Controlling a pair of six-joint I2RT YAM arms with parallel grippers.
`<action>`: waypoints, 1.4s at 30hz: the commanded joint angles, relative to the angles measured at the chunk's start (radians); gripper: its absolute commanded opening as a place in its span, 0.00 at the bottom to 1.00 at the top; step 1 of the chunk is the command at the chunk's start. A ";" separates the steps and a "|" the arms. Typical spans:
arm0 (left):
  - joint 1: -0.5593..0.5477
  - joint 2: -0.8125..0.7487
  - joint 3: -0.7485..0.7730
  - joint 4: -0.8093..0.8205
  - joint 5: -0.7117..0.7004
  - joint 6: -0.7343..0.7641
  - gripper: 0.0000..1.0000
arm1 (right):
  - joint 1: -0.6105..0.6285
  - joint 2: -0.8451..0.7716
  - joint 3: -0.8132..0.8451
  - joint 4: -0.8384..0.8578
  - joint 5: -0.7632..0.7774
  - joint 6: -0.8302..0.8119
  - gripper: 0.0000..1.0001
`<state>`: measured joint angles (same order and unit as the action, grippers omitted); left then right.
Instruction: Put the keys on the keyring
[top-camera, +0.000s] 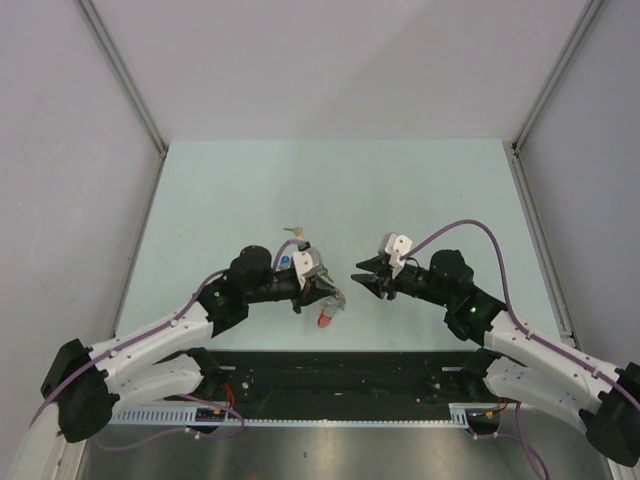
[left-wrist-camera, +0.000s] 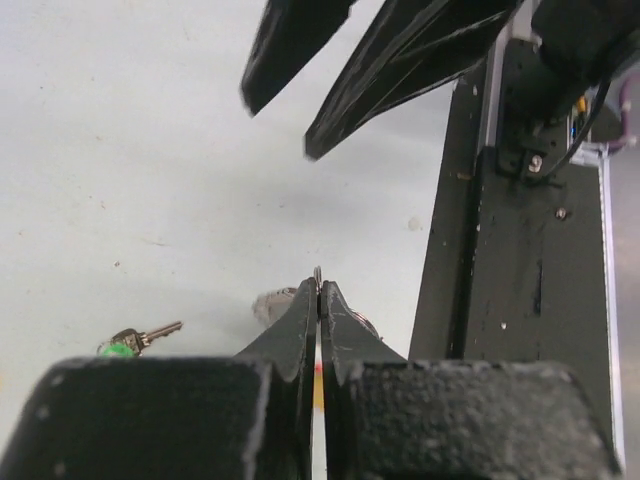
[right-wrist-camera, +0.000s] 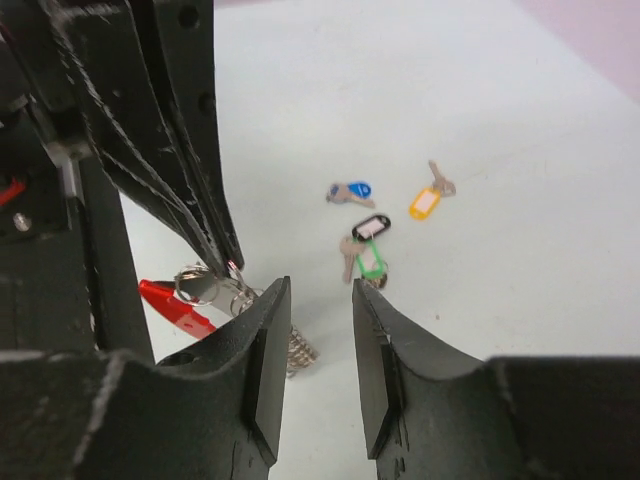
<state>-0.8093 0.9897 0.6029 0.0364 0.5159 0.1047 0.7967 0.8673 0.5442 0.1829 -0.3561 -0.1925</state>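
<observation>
Pinching a thin metal loop of the keyring (right-wrist-camera: 205, 288), a ring with a red curved plastic arc and a grey-silver coiled metal part, the left gripper (left-wrist-camera: 318, 285) is standing with its black fingers pressed fully together. The loop's edge is just showing between the tips in the left wrist view. The red arc (right-wrist-camera: 172, 303) is sitting just below those fingertips, and the coil (right-wrist-camera: 300, 350) is lying a little further along, beside one finger of the right gripper (right-wrist-camera: 312, 300). In the overhead view the keyring's long axis is running roughly near to far, with the red end pointing toward the near table edge and the grey metal end up at the fingertips. It is hanging clear of the pale tabletop (top-camera: 420, 200). The right gripper is facing the left one, close but apart, jaws partly open with nothing between them. The small metal keys with coloured plastic tags are lying loose beyond: blue (right-wrist-camera: 352, 190), yellow (right-wrist-camera: 425, 201), black (right-wrist-camera: 371, 226) and green (right-wrist-camera: 370, 260), the last two just beside each other.
</observation>
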 joint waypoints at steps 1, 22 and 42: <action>-0.004 -0.066 -0.127 0.425 -0.051 -0.247 0.00 | -0.042 -0.053 -0.084 0.177 -0.081 0.146 0.36; -0.004 -0.022 -0.308 1.025 -0.063 -0.496 0.01 | -0.108 0.005 -0.239 0.656 -0.254 0.407 0.37; -0.004 0.029 -0.287 1.066 -0.025 -0.516 0.00 | -0.108 0.107 -0.244 0.863 -0.256 0.521 0.31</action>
<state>-0.8093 1.0214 0.2947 1.0233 0.4770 -0.3939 0.6914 0.9611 0.3019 0.9661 -0.6178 0.3119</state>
